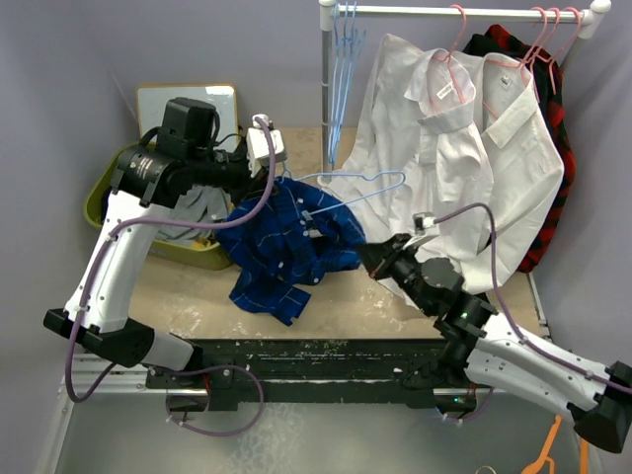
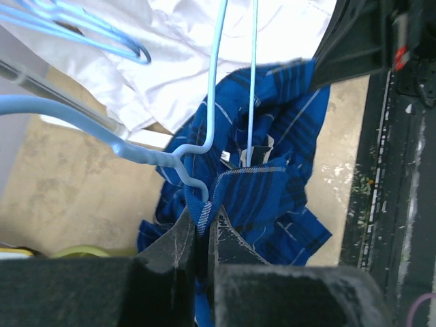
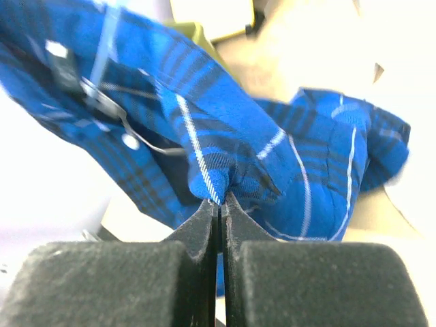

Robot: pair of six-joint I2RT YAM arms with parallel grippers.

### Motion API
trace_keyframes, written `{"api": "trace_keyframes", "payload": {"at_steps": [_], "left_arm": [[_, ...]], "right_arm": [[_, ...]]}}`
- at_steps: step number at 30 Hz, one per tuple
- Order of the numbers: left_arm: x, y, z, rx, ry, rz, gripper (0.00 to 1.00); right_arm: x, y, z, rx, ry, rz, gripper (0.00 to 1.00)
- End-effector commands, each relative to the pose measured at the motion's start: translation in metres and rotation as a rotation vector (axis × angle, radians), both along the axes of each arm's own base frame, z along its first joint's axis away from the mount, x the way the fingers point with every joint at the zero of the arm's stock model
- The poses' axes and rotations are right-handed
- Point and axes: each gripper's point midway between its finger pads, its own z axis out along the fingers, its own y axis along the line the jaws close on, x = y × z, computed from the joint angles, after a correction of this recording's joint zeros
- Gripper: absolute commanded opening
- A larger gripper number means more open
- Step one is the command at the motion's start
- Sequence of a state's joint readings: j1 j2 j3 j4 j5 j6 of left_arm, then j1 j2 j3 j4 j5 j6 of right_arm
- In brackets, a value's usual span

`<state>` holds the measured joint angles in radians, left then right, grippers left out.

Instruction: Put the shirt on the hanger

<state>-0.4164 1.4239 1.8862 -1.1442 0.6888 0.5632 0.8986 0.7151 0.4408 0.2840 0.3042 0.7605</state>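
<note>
The royal-blue checked shirt (image 1: 284,247) hangs bunched between both grippers above the table; it also shows in the left wrist view (image 2: 272,177) and the right wrist view (image 3: 225,136). The light-blue hanger (image 1: 370,188) lies tilted across the shirt's top, its hook (image 2: 194,182) toward my left gripper. My left gripper (image 1: 269,190) (image 2: 202,219) is shut on a shirt edge; the start of a hanger shoulder is right at the jaw tips, and I cannot tell whether it is pinched too. My right gripper (image 1: 363,253) (image 3: 219,203) is shut on a fold at the shirt's right side.
A clothes rack (image 1: 464,12) at the back holds two white shirts (image 1: 444,148), a red-and-black plaid shirt (image 1: 553,168), pink hangers (image 1: 538,39) and spare light-blue hangers (image 1: 344,49). A green bin (image 1: 123,217) stands at the left. An orange hanger (image 1: 548,449) lies at the bottom right.
</note>
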Motion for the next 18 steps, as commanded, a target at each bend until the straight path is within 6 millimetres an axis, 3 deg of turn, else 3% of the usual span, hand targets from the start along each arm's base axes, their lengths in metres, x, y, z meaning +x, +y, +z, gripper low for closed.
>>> {"api": "trace_keyframes", "payload": {"at_steps": [1,4,9,14,18], "left_arm": [[-0.004,-0.004,0.036,0.029,-0.168,-0.054,0.00],[-0.010,-0.010,0.054,0.051,-0.243,-0.096,0.00],[-0.018,-0.008,0.071,0.083,-0.321,-0.132,0.00],[-0.029,0.003,0.068,0.131,-0.346,-0.165,0.00],[-0.035,0.014,0.050,0.222,-0.346,-0.212,0.00]], "right_arm": [[0.013,-0.033,0.070,0.009,-0.120,-0.161,0.00],[0.020,-0.043,0.090,-0.047,-0.144,-0.219,0.00],[0.029,-0.059,0.104,-0.112,-0.177,-0.302,0.00],[0.038,-0.081,0.113,-0.112,-0.206,-0.375,0.00],[0.048,-0.101,0.130,-0.106,-0.248,-0.410,0.00]]}}
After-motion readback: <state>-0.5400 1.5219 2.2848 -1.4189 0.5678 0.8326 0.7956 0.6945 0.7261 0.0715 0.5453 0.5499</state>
